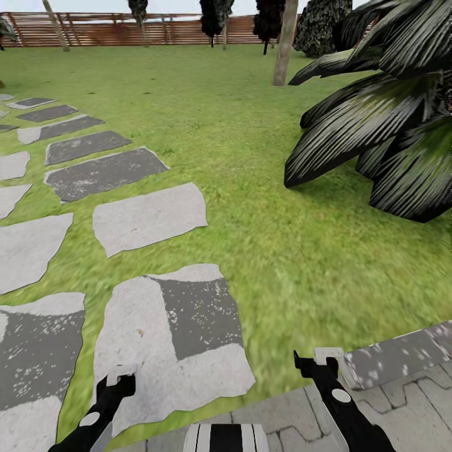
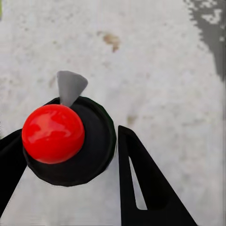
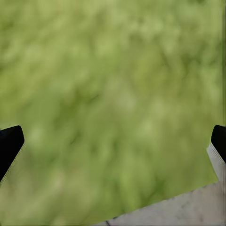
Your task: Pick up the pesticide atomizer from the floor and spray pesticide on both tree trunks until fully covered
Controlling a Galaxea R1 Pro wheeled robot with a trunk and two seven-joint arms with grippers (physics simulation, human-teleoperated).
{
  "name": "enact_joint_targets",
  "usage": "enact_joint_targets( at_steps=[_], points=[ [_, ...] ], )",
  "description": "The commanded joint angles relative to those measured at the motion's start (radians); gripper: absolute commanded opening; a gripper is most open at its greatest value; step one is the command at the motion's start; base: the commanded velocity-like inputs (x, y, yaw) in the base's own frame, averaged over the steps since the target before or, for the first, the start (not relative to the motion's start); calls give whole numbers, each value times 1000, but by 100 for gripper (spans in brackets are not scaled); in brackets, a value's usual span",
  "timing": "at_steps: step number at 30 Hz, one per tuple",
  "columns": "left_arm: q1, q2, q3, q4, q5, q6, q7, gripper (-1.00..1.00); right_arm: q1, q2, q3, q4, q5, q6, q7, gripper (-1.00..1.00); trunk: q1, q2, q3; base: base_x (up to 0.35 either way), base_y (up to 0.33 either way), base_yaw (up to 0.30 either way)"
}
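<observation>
Green grass (image 1: 251, 113) fills most of the head view, blurry and bright, with a path of grey and whitish stone slabs (image 1: 148, 216) running down the left side of the frame toward the robot. A brown slatted fence (image 1: 107, 28) closes the lawn along the top edge. In front of it, in the upper middle, a straight grey-brown tree trunk (image 1: 284, 44) rises out of the frame, and a second, thinner-looking one (image 1: 56, 25) leans at the upper left. Dark column-shaped trees (image 1: 270, 19) stand along the fence between them. A big dark palm (image 1: 383, 113) spreads its striped leaves over the right side.

At the bottom edge both arms reach forward. The left gripper (image 1: 119, 384) hangs over a pale slab; in its wrist view the sprayer (image 2: 66, 139), a black round body with a red ball top and a small grey nozzle, sits between the black fingers (image 2: 141, 183), which close against its sides. The right gripper (image 1: 317, 364) is at the lower right over grass beside grey paving (image 1: 402, 402); its wrist view shows the fingertips (image 3: 9, 143) far apart at the frame's two edges, nothing between them but lawn.
</observation>
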Motion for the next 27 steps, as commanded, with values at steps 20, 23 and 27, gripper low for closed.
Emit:
enact_joint_targets(
  at_steps=[20,23,27],
  points=[
    [86,10,4,-4,1,-3,9,-100,1,-2,2,345,3,-309,2,100,-9,5,97,0,0,0],
    [114,15,5,-3,3,-4,11,-100,1,-3,2,440,3,-392,2,100,-10,5,114,0,0,0],
    [137,17,5,1,3,-5,13,-100,1,-4,2,534,3,-460,2,100,-12,6,135,0,0,0]
  ],
)
